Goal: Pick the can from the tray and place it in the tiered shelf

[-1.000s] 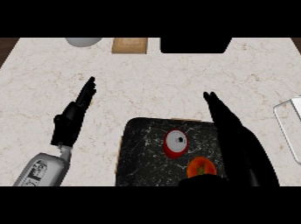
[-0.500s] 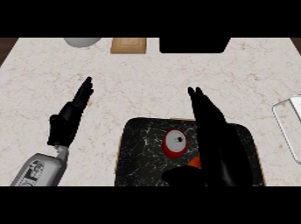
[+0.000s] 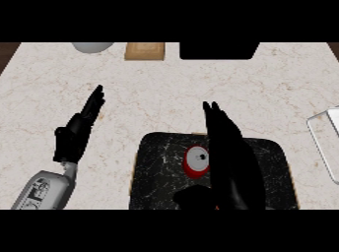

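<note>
Currently the right hand point(image 3: 230, 157) is extending over the dark tray point(image 3: 274, 167), fingers straight and holding nothing, its edge just beside the red can point(image 3: 195, 162), which is standing on the tray. The left hand point(image 3: 76, 133) is resting open over the pale marble counter point(image 3: 165, 88) (fingers up). A grey object point(image 3: 92, 47), a tan block point(image 3: 145, 50) and a black item point(image 3: 219, 50) are lining the far edge; a white tray point(image 3: 336, 142) is sitting at the right edge.
</note>
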`<move>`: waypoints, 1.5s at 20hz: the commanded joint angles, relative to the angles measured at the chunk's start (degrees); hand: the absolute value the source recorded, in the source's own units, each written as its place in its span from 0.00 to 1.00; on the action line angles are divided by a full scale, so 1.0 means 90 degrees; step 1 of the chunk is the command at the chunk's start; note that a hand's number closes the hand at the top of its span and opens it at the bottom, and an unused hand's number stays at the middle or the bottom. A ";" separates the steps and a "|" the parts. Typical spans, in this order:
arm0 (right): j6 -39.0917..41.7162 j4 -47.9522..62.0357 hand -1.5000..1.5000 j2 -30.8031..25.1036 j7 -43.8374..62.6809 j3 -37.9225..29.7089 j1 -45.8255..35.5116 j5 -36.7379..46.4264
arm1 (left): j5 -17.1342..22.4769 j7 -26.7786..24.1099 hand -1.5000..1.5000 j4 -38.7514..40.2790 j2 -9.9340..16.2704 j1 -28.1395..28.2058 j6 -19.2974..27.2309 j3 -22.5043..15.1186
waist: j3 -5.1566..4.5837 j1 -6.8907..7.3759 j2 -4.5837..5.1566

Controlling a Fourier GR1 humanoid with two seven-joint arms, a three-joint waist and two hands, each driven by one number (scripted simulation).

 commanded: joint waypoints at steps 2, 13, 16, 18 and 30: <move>0.0016 -0.0018 0.00 0.0180 0.1465 0.0446 0.0148 0.0317 | 0.0015 -0.0042 0.50 -0.0182 0.0016 0.0196 -0.0105 0.0045 | 0.0003 0.0012 -0.0008; 0.0251 0.0526 0.00 0.0183 0.1028 0.0175 0.0402 0.0319 | -0.0384 -0.0043 0.50 -0.0092 -0.0454 0.0211 0.0183 -0.0200 | 0.0004 -0.0020 0.0007; 0.0118 0.0762 0.00 0.0183 0.1097 0.0098 0.0132 0.0219 | -0.0416 0.0106 0.50 0.0027 -0.0304 -0.0134 0.0088 -0.0008 | 0.0004 -0.0002 0.0013; 0.0322 0.0557 0.00 0.0183 0.0950 0.0020 0.0337 0.0267 | -0.0212 0.0075 0.50 0.0120 -0.0100 -0.0152 -0.0209 0.0229 | 0.0005 -0.0020 0.0012; -0.0040 0.1366 0.00 0.0184 0.0532 -0.0049 0.0442 0.0408 | -0.0277 -0.0003 0.50 -0.0174 -0.0191 0.0226 -0.0337 0.0284 | 0.0007 0.0021 0.0013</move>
